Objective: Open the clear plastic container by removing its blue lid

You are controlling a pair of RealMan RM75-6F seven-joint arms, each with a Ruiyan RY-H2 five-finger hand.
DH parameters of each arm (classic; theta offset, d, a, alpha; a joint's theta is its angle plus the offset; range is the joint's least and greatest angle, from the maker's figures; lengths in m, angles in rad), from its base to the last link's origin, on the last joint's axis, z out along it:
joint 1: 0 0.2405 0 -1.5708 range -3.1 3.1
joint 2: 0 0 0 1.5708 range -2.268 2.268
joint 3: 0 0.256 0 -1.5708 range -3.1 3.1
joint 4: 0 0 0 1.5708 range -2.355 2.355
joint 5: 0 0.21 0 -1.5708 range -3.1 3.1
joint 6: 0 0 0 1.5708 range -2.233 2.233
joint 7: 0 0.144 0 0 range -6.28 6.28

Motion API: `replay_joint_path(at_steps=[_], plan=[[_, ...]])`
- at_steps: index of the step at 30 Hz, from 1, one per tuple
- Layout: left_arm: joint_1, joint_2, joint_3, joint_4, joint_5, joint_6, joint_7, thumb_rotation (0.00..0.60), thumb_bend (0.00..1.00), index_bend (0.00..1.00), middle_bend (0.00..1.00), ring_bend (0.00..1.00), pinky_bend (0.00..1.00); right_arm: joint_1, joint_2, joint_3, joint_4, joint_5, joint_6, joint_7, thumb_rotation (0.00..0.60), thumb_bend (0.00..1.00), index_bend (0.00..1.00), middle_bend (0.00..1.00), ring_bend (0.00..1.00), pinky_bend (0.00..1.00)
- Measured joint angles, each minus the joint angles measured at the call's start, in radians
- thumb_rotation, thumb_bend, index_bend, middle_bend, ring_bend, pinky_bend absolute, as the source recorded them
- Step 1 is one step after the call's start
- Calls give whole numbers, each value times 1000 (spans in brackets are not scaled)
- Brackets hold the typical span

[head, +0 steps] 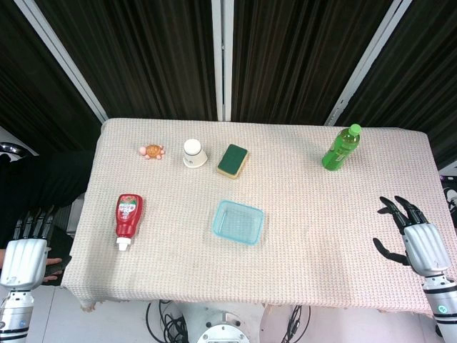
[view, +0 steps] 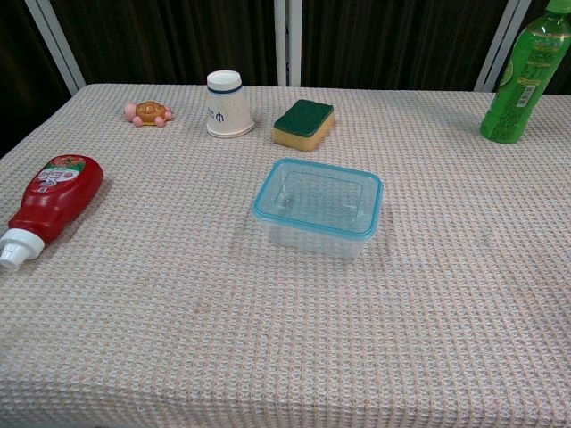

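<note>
Clear plastic container [view: 318, 210] with its blue lid [view: 268, 194] still on, near the middle of the table [head: 335, 236].
It looks empty, light and thin-walled, likely to slide on the woven cloth, so one hand should steady the body while the other lifts the lid's raised rim at a corner. Sponge [view: 303, 123], paper cup [view: 228, 104], turtle toy [view: 148, 113], ketchup bottle [view: 52, 201] and green bottle [view: 525, 77] stand well apart; nothing blocks it. Right hand [head: 414, 239] hovers at the right edge, fingers spread, holding nothing; left hand [head: 27, 250] sits off the left edge, fingers extended, empty.
</note>
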Motion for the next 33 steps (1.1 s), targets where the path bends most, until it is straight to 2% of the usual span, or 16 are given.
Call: replay_joint_path(at_steps=[12, 14, 16, 18, 23, 27, 33], plan=[[17, -9, -27, 8, 23, -16, -14, 600, 0, 42, 56, 0, 0, 21, -3, -1, -23, -25, -35, -6, 600, 249, 90, 293, 84, 167], [18, -12, -31, 10, 26, -20, -16, 600, 0, 42, 56, 0, 0, 39, -6, -1, -30, -33, -61, -7, 600, 332, 63, 293, 83, 167], [17, -13, -34, 12, 30, -25, -18, 600, 0, 42, 56, 0, 0, 69, -13, 1, -41, -40, -106, -9, 600, 498, 19, 293, 83, 167], [16, -14, -39, 14, 36, -30, -20, 600, 0, 42, 56, 0, 0, 109, -25, 8, -53, -41, -168, -13, 600, 622, 2, 292, 82, 167], [15, -13, -47, 17, 43, -40, -22, 600, 0, 42, 56, 0, 0, 239, -90, 42, -66, -20, -352, -19, 600, 838, 0, 287, 69, 170], [15, -12, -52, 20, 42, -51, -25, 600, 0, 42, 56, 0, 0, 373, -192, 85, -45, 32, -527, -36, 600, 901, 0, 287, 59, 158], [9, -17, -61, 31, 33, -78, -31, 600, 0, 42, 56, 0, 0, 527, -347, 147, 38, 131, -682, -84, 600, 929, 0, 288, 53, 145]])
